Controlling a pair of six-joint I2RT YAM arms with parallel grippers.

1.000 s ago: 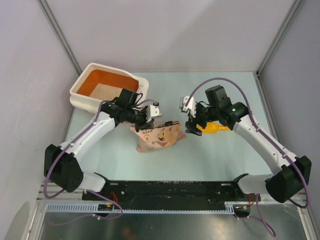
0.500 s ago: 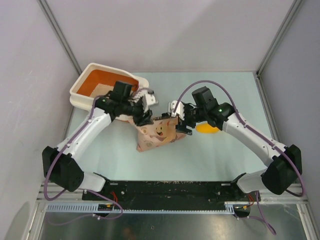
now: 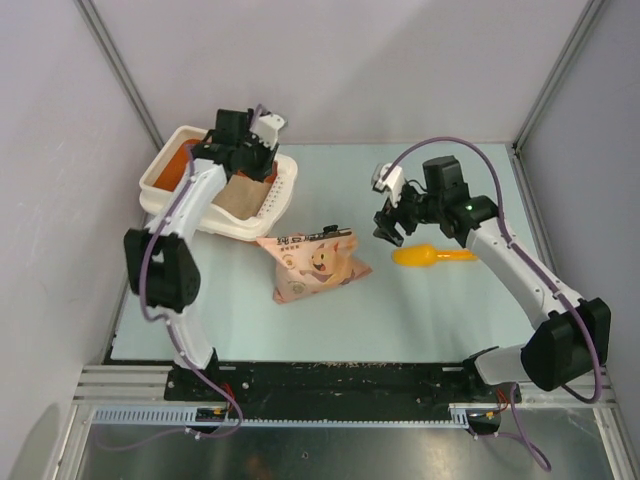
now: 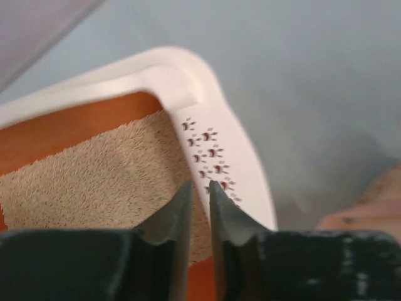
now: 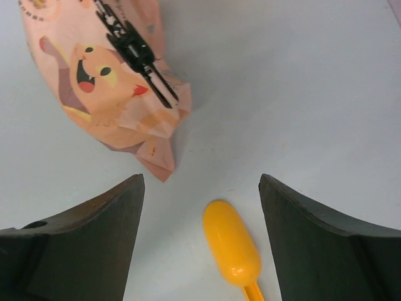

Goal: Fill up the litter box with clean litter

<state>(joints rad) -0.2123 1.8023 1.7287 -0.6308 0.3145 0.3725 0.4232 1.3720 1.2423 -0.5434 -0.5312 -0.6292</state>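
Looking from above, my left jaws (image 3: 245, 150) hang over the right end of the litter box (image 3: 286, 178), whose long axis runs left to right across the counter (image 3: 450, 320). My left arm is far nearer to it than my right. Half a second ago both jaws were at the pink bag (image 3: 315, 262); now it lies alone.

Left wrist: jaws barely parted and empty, with clean litter (image 4: 94, 182) directly below.

Right wrist: right jaws (image 5: 199, 182) wide apart and empty, with the scoop (image 5: 232, 248) lying below between them.
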